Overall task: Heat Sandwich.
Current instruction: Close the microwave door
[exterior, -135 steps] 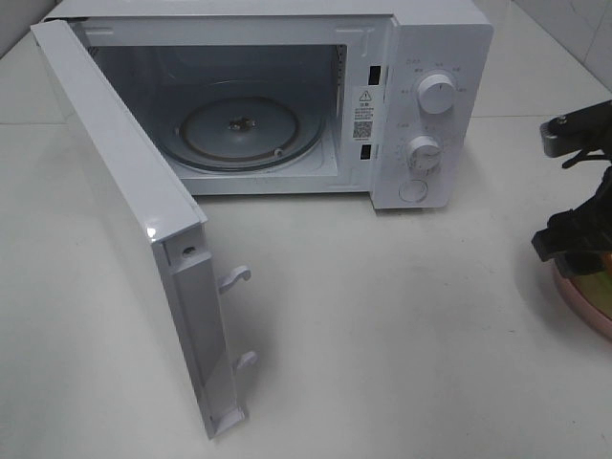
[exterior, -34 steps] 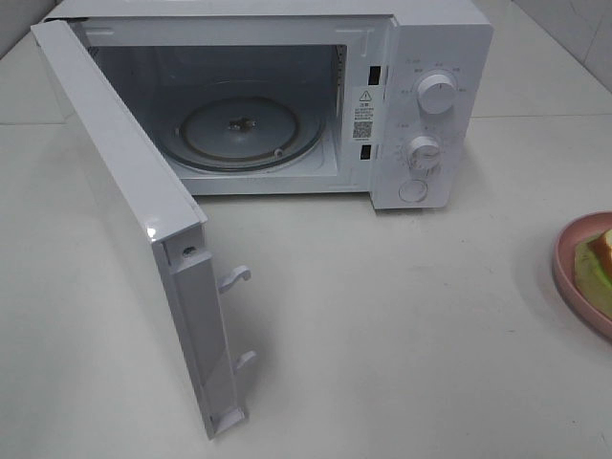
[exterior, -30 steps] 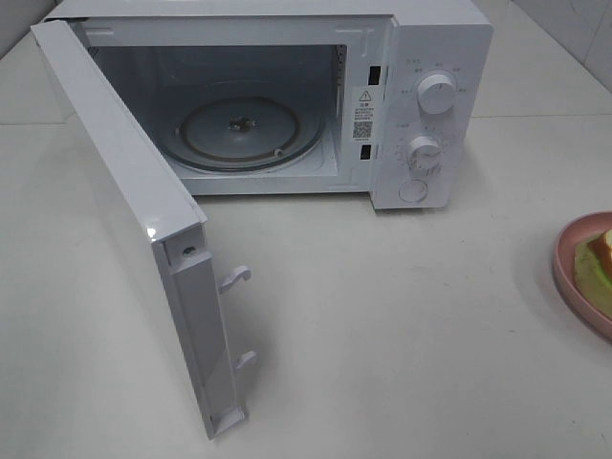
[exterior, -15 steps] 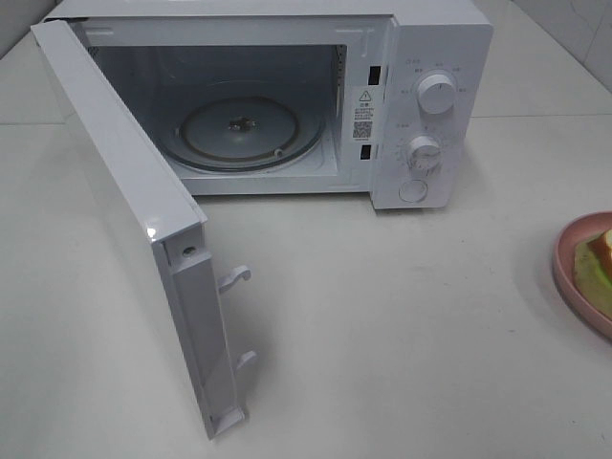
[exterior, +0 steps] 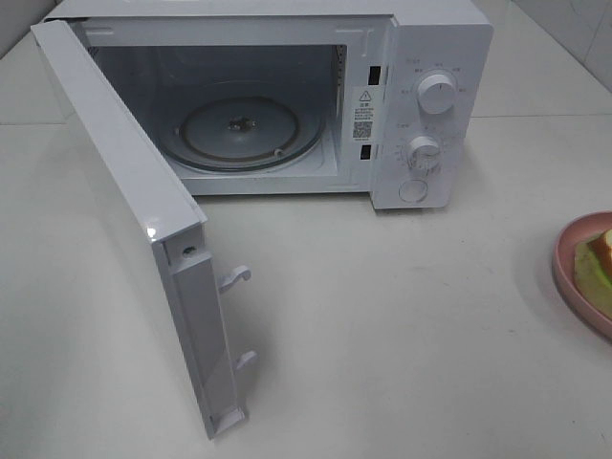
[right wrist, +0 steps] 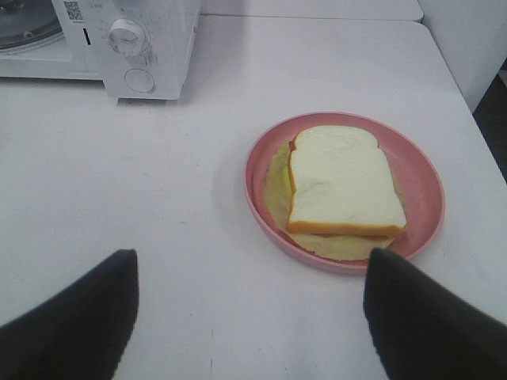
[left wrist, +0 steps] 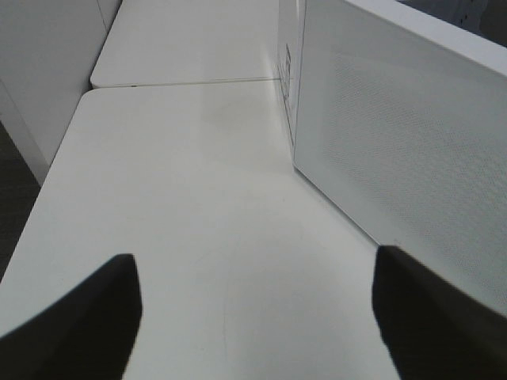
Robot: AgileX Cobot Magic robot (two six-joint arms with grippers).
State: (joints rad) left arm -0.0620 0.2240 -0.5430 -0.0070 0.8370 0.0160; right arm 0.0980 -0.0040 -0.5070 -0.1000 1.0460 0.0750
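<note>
My left claw [left wrist: 253,317] hangs with its dark fingers [left wrist: 75,324] spread wide, gripping nothing. My right claw [right wrist: 249,317] is likewise spread wide and empty.

The microwave [exterior: 421,105] looks like white plastic, smooth and a bit glossy. Its door [left wrist: 412,134] has a fine dotted mesh. The turntable [exterior: 239,129] seems clear glass. Table [exterior: 402,335]: matt, pale, smooth. The plate [right wrist: 420,190]: pink, prob. plastic, semi-gloss. The sandwich [right wrist: 341,182] bread looks soft, matt.

A kitchen-like test bench; white microwave [exterior: 287,105] on a bare white tabletop [exterior: 402,325], tiled wall [exterior: 574,24] behind
</note>
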